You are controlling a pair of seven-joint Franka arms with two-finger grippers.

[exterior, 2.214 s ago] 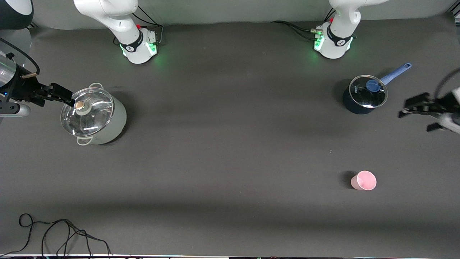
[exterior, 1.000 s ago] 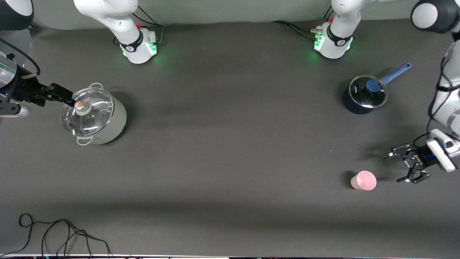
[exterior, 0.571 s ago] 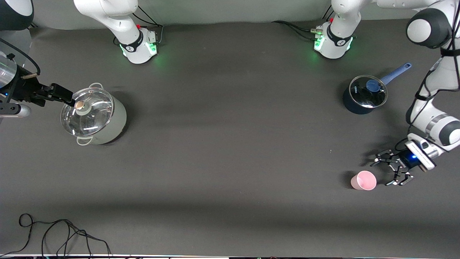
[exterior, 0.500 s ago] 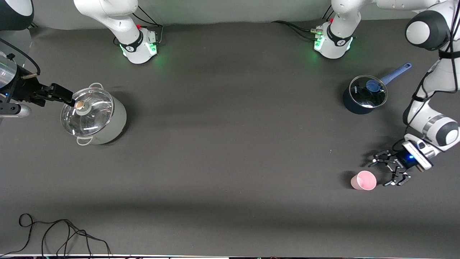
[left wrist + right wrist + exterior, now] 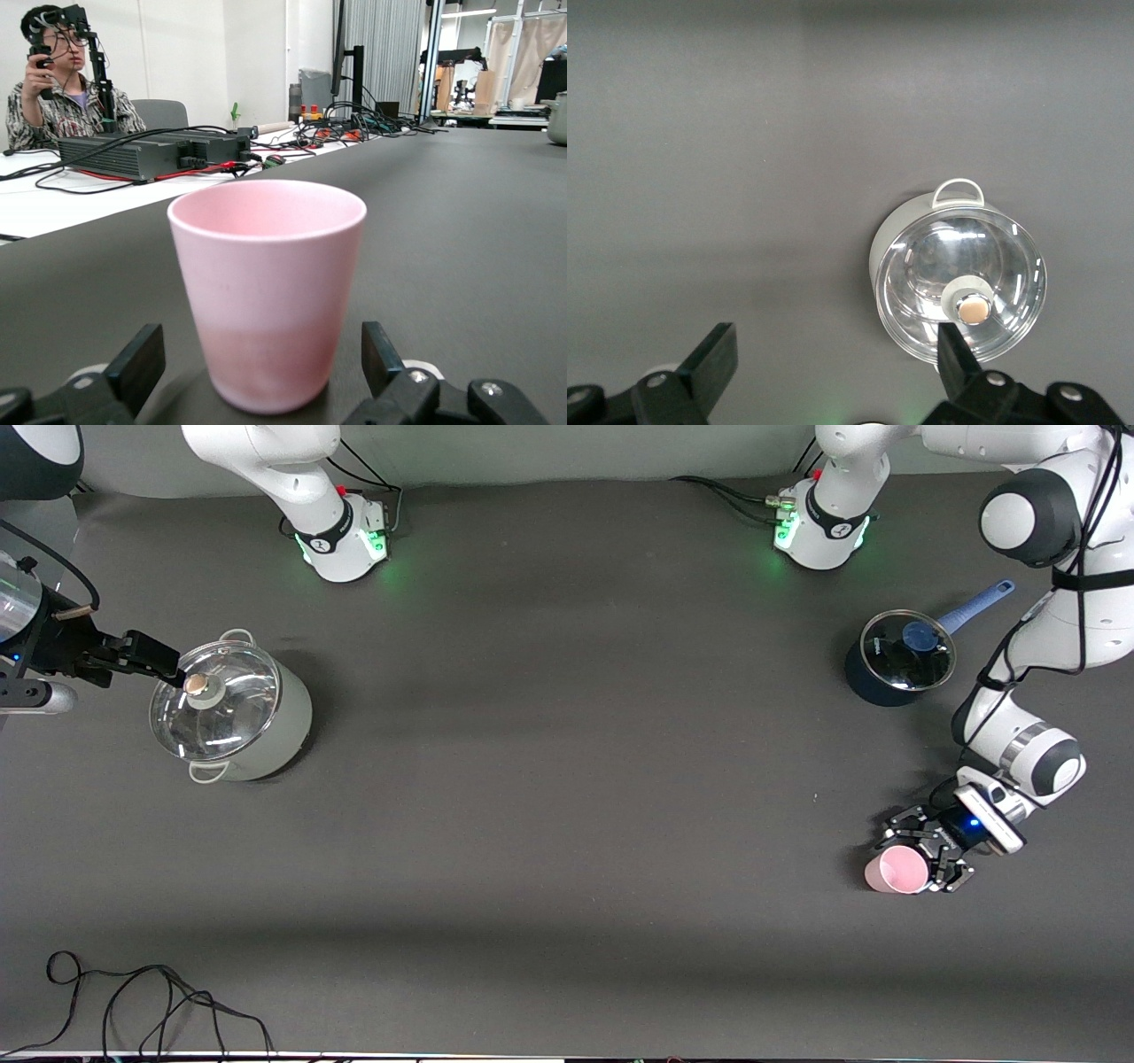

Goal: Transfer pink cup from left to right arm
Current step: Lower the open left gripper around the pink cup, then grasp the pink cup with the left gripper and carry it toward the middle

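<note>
Front view: pink cup [image 5: 896, 869] stands upright on the tabletop [image 5: 567, 824] toward the left arm's end, nearer the front camera than the blue saucepan [image 5: 897, 656]. Left claw [image 5: 917, 852] is down at cup level, fingers spread and reaching in from the side, apparently so the cup wall sits between them for a side grasp; contact cannot be confirmed here. Right claw [image 5: 164, 666] waits up in the air over the lidded grey pot [image 5: 232, 710] at the right arm's end, well apart from the cup, probably parked until the handover. Left wrist view: cup [image 5: 267, 288] fills the centre, rim up, with one fingertip [image 5: 137, 363] on each side of its base and a visible gap to the wall on both, so released, nothing gripped yet. Right wrist view: claw [image 5: 833, 376] looks straight down on the pot [image 5: 959, 279], fingers [image 5: 709, 359] spread wide, holding nothing.
</note>
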